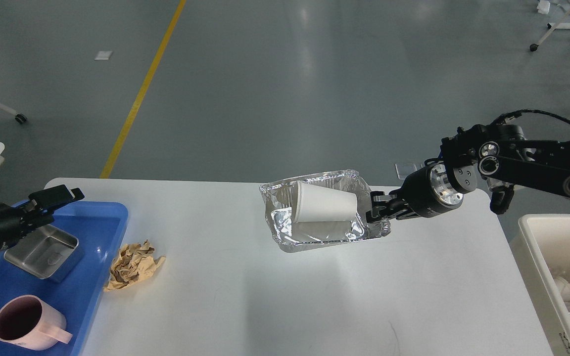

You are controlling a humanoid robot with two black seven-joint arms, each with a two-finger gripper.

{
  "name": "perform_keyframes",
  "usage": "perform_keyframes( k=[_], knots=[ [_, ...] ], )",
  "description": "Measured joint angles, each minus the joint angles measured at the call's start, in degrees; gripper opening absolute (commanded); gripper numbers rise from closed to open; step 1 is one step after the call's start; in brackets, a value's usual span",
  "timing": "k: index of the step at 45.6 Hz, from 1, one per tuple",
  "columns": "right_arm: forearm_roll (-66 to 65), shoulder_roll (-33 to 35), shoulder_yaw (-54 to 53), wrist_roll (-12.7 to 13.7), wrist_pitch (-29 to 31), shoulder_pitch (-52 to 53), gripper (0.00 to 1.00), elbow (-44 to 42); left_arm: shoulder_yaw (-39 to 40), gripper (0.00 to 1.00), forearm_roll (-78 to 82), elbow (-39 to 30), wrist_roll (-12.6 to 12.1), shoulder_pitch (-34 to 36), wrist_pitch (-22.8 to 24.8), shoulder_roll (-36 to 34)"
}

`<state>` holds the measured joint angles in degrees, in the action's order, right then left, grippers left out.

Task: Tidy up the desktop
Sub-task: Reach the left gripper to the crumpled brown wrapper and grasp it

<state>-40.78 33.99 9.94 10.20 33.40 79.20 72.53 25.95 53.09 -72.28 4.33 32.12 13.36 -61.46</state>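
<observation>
The white desktop [275,301] carries a crumpled brown paper ball [134,263] at its left. My right gripper [375,214] is shut on the right rim of a crumpled foil tray [314,237] and holds it above the desktop's far middle. A white paper cup [322,203] lies on its side inside the tray. My left gripper [53,198] reaches in from the left edge, above the blue tray's far corner. It is dark and seen at an angle, so its jaws cannot be told apart.
A blue plastic tray [102,232] at the left holds a steel box [42,249] and a pink mug [25,326]. A cream-white bin [537,257] with rubbish in it stands off the desktop's right edge. Grey floor lies beyond the far edge.
</observation>
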Motion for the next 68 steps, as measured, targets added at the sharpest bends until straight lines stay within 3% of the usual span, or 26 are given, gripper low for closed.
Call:
perform_keyframes(
  k=[10,15,39,68],
  knots=[
    [-0.26,-0.47,0.02,0.00,0.00,-0.09,0.00,-0.18,-1.64,0.97,6.28,2.69,-4.51,-0.03,0.04,6.44],
    [-0.29,-0.57,0.04,0.00,0.00,-0.10,0.00,-0.20,-3.68,0.97,7.52,4.63,-5.62,-0.01,-0.09,9.13],
    [-0.52,-0.65,-0.01,-0.08,0.00,-0.44,0.00,-0.65,-7.62,0.97,7.82,14.87,-6.05,1.85,-2.33,23.28],
    [-0.88,-0.60,-0.01,-0.08,-0.09,-1.15,0.00,-0.81,-10.52,0.95,7.82,15.67,-5.93,1.56,-4.21,24.44]
  ],
)
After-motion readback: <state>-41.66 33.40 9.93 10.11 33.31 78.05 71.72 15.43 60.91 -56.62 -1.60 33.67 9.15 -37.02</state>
